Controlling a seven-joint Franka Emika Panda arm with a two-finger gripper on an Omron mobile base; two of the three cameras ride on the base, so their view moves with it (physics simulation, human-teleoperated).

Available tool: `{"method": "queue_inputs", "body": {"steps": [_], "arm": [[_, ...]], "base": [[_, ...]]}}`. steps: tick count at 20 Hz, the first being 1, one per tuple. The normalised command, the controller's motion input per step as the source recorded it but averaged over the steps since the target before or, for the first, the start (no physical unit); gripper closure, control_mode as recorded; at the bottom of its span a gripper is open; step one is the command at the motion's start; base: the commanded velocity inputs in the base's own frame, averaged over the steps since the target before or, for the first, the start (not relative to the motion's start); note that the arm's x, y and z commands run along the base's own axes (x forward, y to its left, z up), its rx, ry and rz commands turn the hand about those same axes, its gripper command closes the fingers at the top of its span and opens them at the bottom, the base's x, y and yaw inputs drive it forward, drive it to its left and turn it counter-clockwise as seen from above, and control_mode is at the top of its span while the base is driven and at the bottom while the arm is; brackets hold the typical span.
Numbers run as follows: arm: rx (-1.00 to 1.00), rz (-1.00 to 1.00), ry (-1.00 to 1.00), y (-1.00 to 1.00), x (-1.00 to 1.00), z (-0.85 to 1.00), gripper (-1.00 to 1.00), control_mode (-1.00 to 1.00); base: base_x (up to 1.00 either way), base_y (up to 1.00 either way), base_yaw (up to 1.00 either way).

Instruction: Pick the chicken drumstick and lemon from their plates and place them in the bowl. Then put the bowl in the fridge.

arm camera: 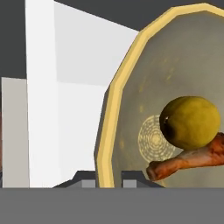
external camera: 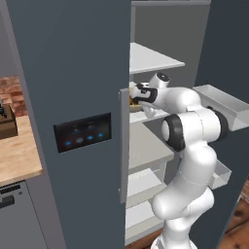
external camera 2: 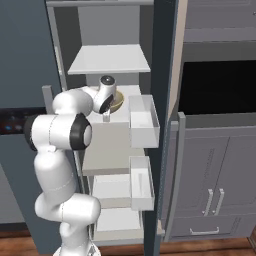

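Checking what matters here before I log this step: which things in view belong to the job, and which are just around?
Job:
- bowl, rim pinched by the gripper
- lemon in the bowl
- chicken drumstick in the bowl
- fridge, door open

Around:
- wooden counter
- grey cabinets

Even, soft rendered light; sharp, faint shadows.

Pale wooden counter [external camera: 17,155] against red brick wall [external camera: 10,92], grey cabinets [external camera 2: 220,165], dark wooden floor [external camera 2: 200,247].
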Motion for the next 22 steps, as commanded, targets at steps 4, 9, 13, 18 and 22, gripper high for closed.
{"method": "queue_inputs", "body": {"steps": [4, 9, 13, 18, 22], "arm": [[0.00, -0.04, 0.00, 0.09, 0.22, -0.30, 1.00, -1.00], [0.02, -0.03, 0.00, 0.13, 0.28, -0.28, 1.00, -1.00], [0.02, -0.02, 0.00, 0.11, 0.21, -0.28, 1.00, -1.00], [0.02, 0.00, 0.00, 0.01, 0.00, -0.31, 1.00, -1.00], [0.00, 0.00, 0.00, 0.00, 0.00, -0.25, -1.00, -1.00]], "base": [[0.00, 0.00, 0.00], [0.00, 0.00, 0.00], [0.00, 0.00, 0.00], [0.00, 0.00, 0.00], [0.00, 0.00, 0.00]]}}
